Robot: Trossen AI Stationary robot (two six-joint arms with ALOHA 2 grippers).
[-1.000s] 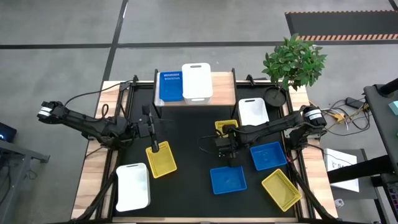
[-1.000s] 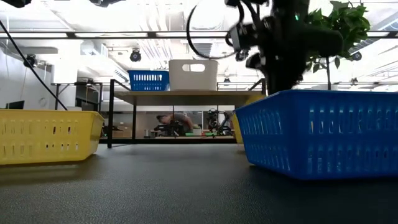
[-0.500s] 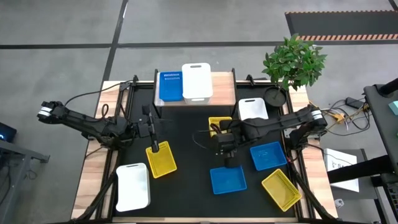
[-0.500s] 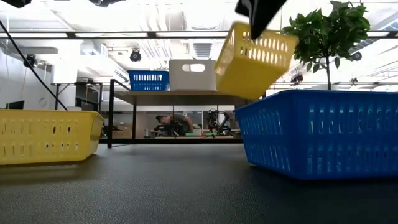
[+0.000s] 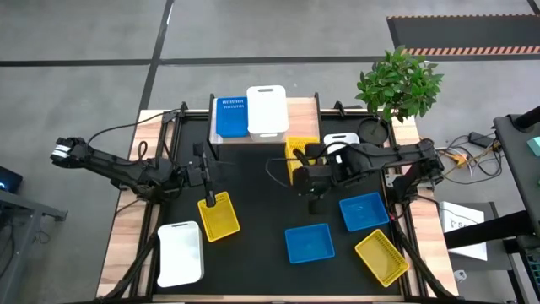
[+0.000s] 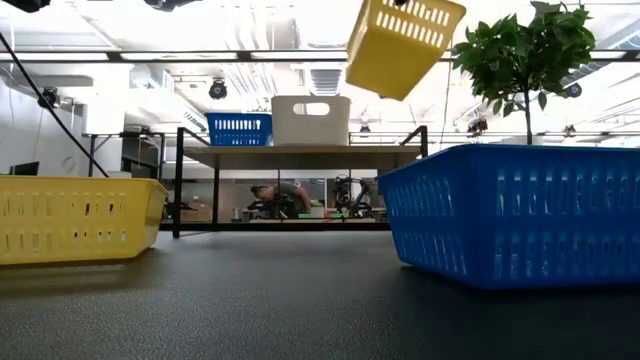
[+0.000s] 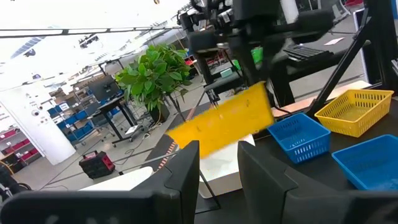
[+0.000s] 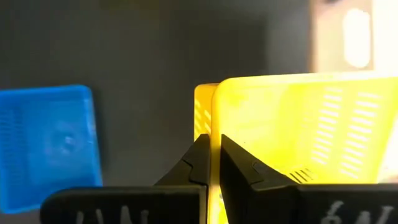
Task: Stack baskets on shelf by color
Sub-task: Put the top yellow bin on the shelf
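Right gripper (image 8: 214, 163) fingers clenching rim of yellow perforated plastic basket (image 5: 297, 155), holding it tilted in air above black counter (image 5: 257, 203), just beside light wooden shelf (image 5: 299, 111) bearing blue basket (image 5: 229, 117) and white basket (image 5: 267, 111). Left gripper (image 7: 219, 171) hovering near another yellow basket (image 5: 218, 215), fingers parted, gripping nothing.

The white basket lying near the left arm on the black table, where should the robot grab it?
Probably by a rim wall, from straight above. The white basket lies flat and open side up, so one gripper finger can go inside and one outside its thin wall. Its short end nearer the left gripper looks unobstructed. The right gripper holds a yellow basket that way, pinching its rim.
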